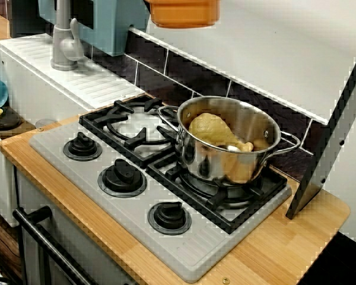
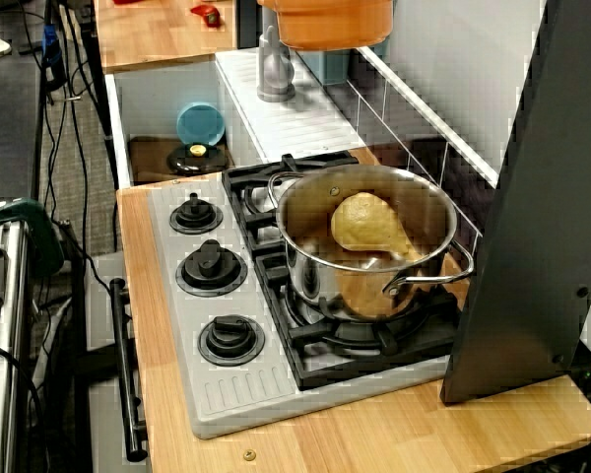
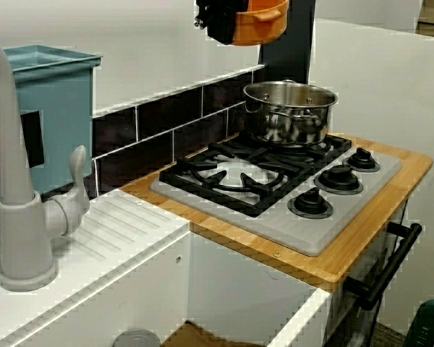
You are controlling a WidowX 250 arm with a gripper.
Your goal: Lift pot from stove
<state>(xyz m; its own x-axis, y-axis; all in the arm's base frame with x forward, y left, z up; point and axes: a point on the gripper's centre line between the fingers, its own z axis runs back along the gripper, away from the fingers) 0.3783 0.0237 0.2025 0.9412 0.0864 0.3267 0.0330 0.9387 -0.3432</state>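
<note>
Pot (image 3: 260,22) high above the stove (image 3: 275,191), top cropped, on black gripper (image 3: 218,20), grip state unreadable.

Toy kitchen: stove (image 1: 166,196) w/ knobs, faucet (image 3: 22,210), tiled backsplash (image 3: 166,137).

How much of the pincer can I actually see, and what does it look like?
Very little. Only the side view catches the pincer: a black, blocky, hard-edged shape at the top edge of the frame, beside the orange pot. No cables, markings or fingers can be made out. The other two views show none of it.
</note>
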